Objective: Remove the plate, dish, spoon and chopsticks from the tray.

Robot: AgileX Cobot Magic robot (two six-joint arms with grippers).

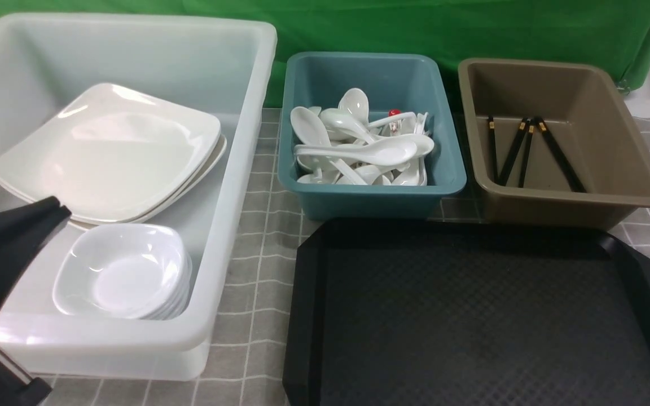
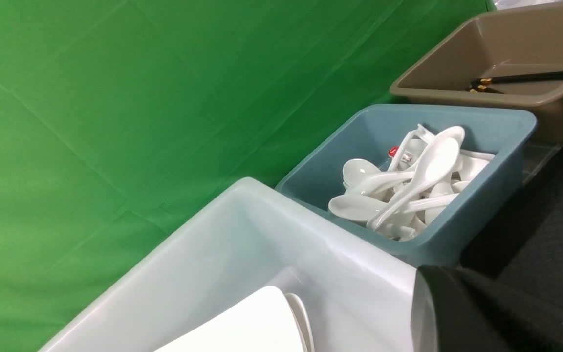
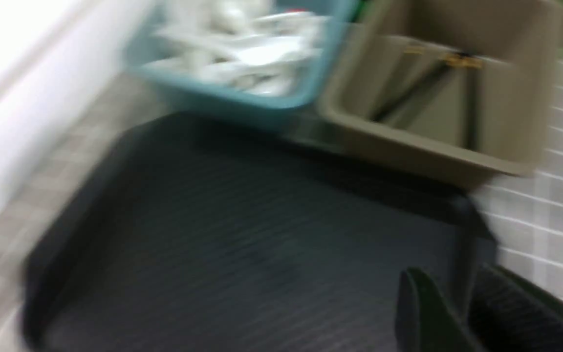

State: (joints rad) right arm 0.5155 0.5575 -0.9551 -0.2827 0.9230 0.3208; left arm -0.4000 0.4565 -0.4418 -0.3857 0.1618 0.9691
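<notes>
The black tray lies at the front right with nothing on its textured floor. A white square plate tops a stack in the translucent white tub. In front of that stack a small white dish tops a pile of dishes. A white spoon lies across several others in the teal tub. Black chopsticks with gold bands rest in the brown tub. My left gripper is shut and empty above the white tub's front left. My right gripper hangs over the tray's right edge, blurred, its fingers slightly apart and empty.
The three tubs stand in a row behind and left of the tray on a grey checked cloth. A green backdrop closes off the far side. The white tub's wall is close beside my left gripper.
</notes>
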